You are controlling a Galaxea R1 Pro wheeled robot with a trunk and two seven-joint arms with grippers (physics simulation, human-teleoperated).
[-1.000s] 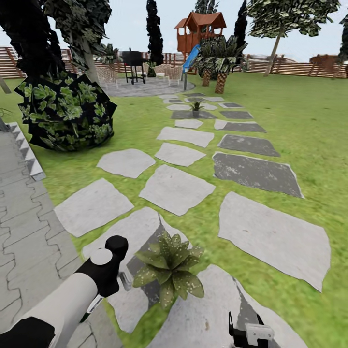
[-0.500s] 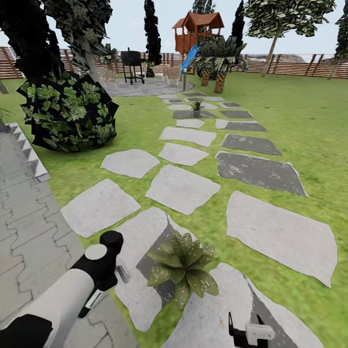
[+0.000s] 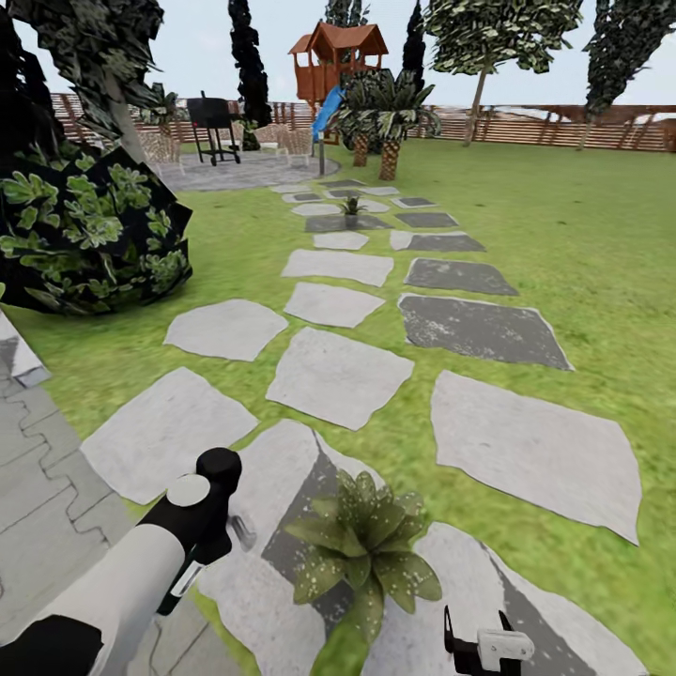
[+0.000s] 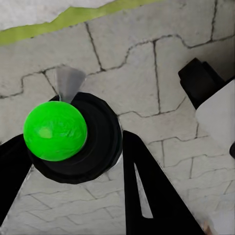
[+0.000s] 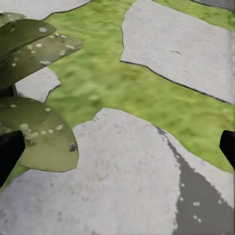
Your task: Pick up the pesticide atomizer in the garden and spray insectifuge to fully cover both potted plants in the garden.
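Two potted plants show in the head view: the near potted plant (image 3: 368, 549) sits on a stepping stone (image 3: 282, 526) just beside the right gripper, the far potted plant (image 3: 352, 207) well up the path. The left gripper's black fingers (image 4: 147, 191) pinch the pesticide atomizer (image 4: 73, 139), green cap toward the wrist camera, over grey paving (image 4: 147, 73). The right gripper (image 5: 117, 147) is spread wide, its fingertips (image 5: 10, 152) beside a mottled leaf (image 5: 39, 142).

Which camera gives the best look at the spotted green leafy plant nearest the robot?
The head view: the near rosette of mottled pointed green leaves shows whole, sitting on the grey stepping stones. The right wrist view catches just a few of its speckled leaves, close up. The left wrist view looks at paving.
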